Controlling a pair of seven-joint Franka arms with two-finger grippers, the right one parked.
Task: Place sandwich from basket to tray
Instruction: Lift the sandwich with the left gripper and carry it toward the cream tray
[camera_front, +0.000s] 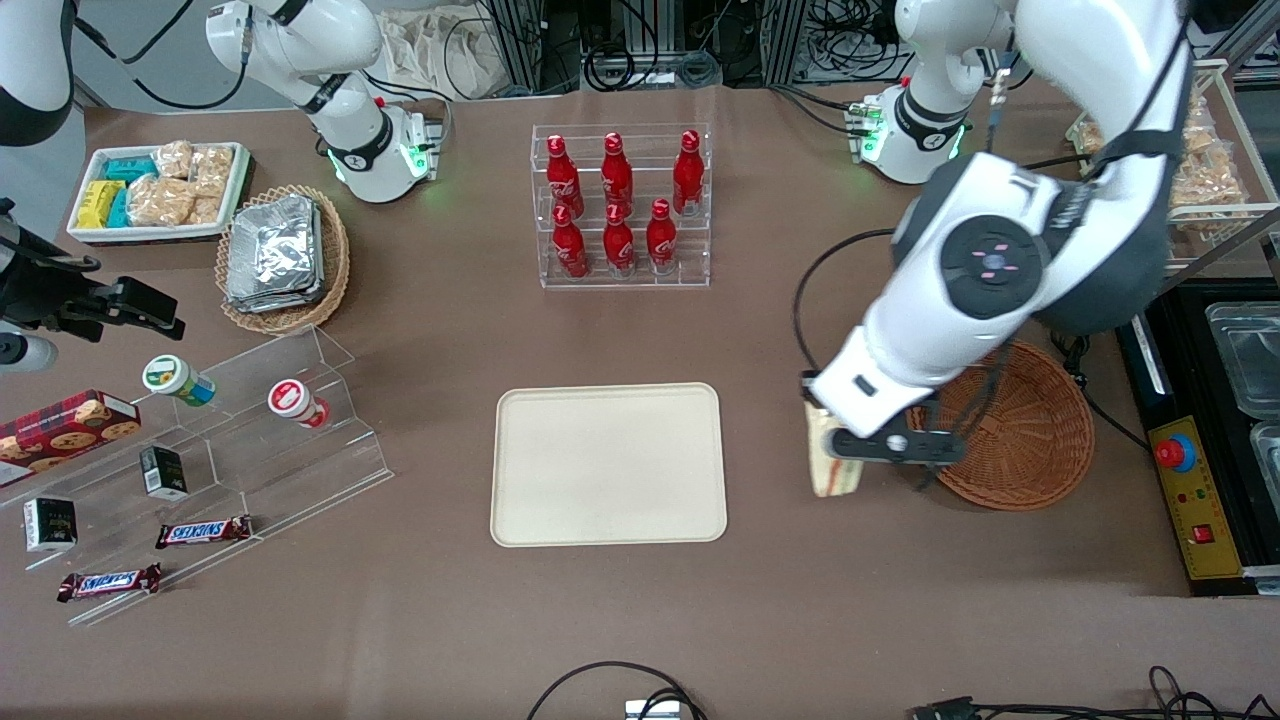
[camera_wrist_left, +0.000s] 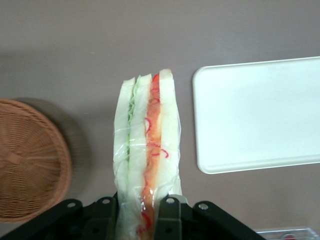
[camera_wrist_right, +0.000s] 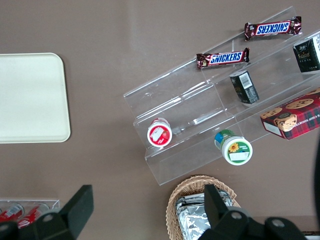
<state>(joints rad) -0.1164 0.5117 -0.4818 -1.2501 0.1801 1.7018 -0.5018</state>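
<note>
Sandwich (camera_wrist_left: 147, 150) out of basket (camera_front: 1030, 430), pinched in gripper (camera_front: 838, 462) jaws above surface btwn basket & tray (camera_front: 608, 465). Left: carry over, set down.

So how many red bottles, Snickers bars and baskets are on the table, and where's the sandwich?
Red bottles: 6
Snickers bars: 2
Baskets: 2, the empty basket and the one with foil packets
Sandwich: 1, held in the gripper, between that empty basket and the tray
Total: 11
</note>
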